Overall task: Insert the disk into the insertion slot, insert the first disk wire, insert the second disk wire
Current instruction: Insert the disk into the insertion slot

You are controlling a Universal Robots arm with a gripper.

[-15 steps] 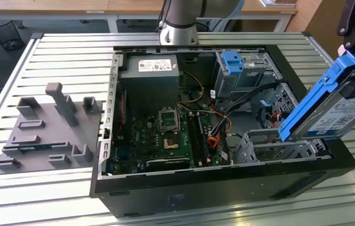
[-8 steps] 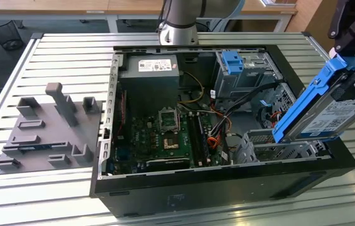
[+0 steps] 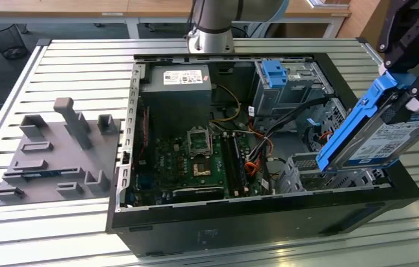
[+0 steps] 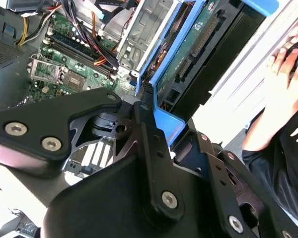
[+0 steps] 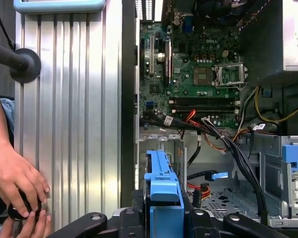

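My jaws are clenched on the blue carrier (image 3: 354, 125) of the disk (image 3: 381, 132), which hangs nearly upright just above the insertion slot (image 3: 304, 167), its lower edge nearest the slot's mouth. To seat it well, I judge the carrier should be brought in line with that mouth and held square to it (the loose wires (image 3: 252, 164) beside the slot could snag). The disk's white label (image 3: 396, 138) carries print and barcodes, which I cannot make out.

Exterior view high, angled down into computer case (image 3: 269, 219), both wrist views close behind gripper (image 5: 164, 218), sharing motherboard (image 5: 188, 74).
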